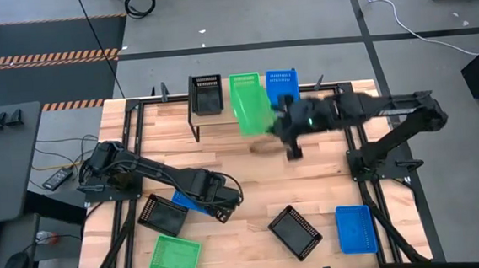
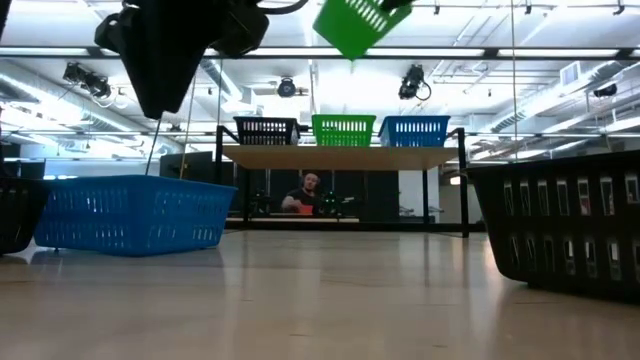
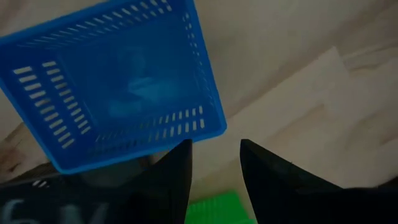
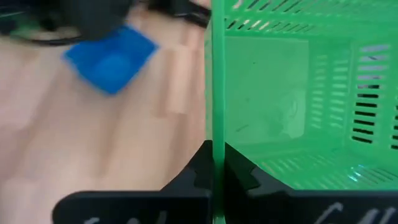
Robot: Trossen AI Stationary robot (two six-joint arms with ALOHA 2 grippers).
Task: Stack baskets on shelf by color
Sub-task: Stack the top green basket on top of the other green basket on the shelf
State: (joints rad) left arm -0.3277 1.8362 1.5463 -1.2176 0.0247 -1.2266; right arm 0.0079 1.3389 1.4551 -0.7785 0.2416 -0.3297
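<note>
Right gripper clamps a green basket aloft near the shelf | left gripper parted above a blue basket

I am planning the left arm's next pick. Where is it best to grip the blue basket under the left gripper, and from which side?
Probably from above, on one wall's rim: the blue basket sits upright with its mouth open, and its thin walls suit the left gripper, which hovers open over the rim nearest it.
</note>
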